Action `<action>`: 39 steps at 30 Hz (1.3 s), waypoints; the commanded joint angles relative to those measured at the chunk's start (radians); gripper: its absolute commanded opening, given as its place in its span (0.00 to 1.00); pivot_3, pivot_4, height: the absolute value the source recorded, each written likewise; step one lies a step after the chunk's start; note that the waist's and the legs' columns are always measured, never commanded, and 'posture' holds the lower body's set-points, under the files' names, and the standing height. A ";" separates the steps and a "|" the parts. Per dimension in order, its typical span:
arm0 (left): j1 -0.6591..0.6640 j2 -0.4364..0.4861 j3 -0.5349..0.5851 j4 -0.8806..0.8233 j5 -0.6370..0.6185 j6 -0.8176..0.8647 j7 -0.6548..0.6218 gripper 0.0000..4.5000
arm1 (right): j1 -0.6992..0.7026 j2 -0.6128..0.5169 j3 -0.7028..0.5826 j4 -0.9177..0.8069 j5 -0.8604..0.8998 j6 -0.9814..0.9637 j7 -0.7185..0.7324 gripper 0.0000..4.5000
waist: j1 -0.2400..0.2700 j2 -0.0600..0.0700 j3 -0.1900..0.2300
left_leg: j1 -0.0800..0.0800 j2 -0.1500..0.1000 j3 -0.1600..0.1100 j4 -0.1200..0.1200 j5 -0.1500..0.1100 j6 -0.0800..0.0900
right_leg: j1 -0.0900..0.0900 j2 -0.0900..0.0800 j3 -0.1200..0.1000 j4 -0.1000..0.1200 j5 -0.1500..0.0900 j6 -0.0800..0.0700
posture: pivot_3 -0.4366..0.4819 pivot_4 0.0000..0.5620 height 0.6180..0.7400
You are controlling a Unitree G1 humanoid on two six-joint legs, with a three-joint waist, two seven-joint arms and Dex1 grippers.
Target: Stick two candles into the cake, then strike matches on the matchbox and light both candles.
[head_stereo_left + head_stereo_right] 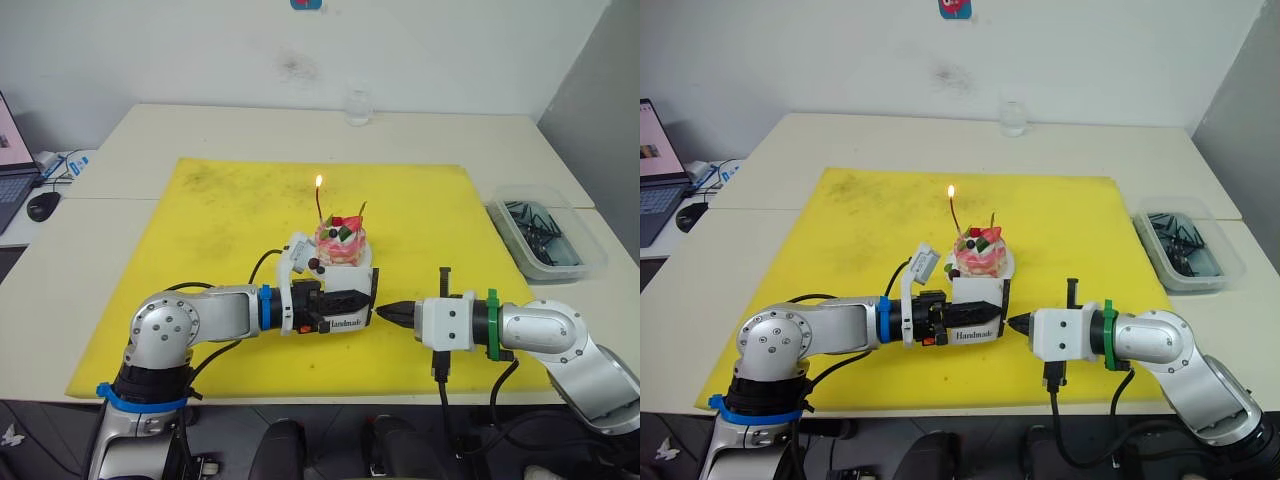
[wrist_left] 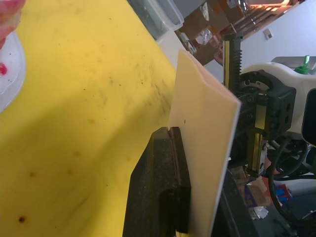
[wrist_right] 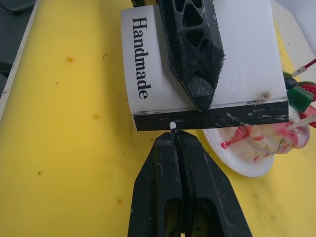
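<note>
The pink-and-white cake sits on its small white plate in the middle of the yellow mat. Two candles stand in it. The reddish candle burns with a small flame, and the darker candle shows no flame. My left gripper is shut on the white "Handmade" matchbox and holds it just in front of the cake. My right gripper is shut on a match, whose pale tip touches the box's black striking strip.
A clear plastic bin holding dark pieces stands off the mat at the right. At the table's back edge stands a small glass. A laptop and a mouse lie on the table at the far left.
</note>
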 commanded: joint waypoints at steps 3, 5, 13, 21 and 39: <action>-0.033 -0.066 0.023 -0.003 -0.114 -0.063 0.048 0.00 | -0.001 0.024 0.039 -0.028 -0.018 -0.016 0.010 0.01 | 0.001 0.000 0.000 | 0.000 0.000 0.000 0.000 0.000 0.000 | 0.000 0.000 0.000 0.000 0.000 0.000 | 0.48 0.27 1.00; -0.088 -0.078 0.038 -0.005 -0.113 -0.091 0.054 0.00 | 0.015 0.024 0.071 -0.020 -0.028 -0.044 0.030 0.01 | 0.002 0.000 0.000 | 0.000 0.000 0.000 0.000 0.000 0.000 | 0.000 0.000 0.000 0.000 0.000 0.000 | 0.48 0.27 1.00; -0.338 0.160 0.178 0.059 -0.062 -0.131 -0.044 0.00 | 0.065 -0.061 0.016 -0.025 0.031 -0.115 0.119 0.01 | 0.001 0.000 0.000 | 0.002 -0.002 0.002 0.000 0.000 0.000 | 0.000 0.006 0.001 0.000 0.000 0.000 | 0.48 0.27 1.00; -0.138 0.251 0.156 -0.088 -0.126 -0.073 -0.094 0.00 | 0.060 -0.060 -0.079 -0.034 0.084 -0.046 0.097 0.01 | 0.002 0.000 0.000 | 0.001 0.001 0.001 0.000 0.000 0.000 | 0.000 0.000 0.000 0.000 0.000 -0.001 | 0.48 0.27 1.00; 0.069 0.267 0.082 -0.118 -0.014 -0.091 -0.229 0.00 | 0.008 -0.049 -0.164 -0.057 0.130 0.011 0.071 0.01 | 0.013 0.000 0.000 | 0.001 0.001 0.001 0.000 0.000 -0.001 | 0.000 -0.001 -0.001 0.000 0.000 -0.001 | 0.48 0.27 1.00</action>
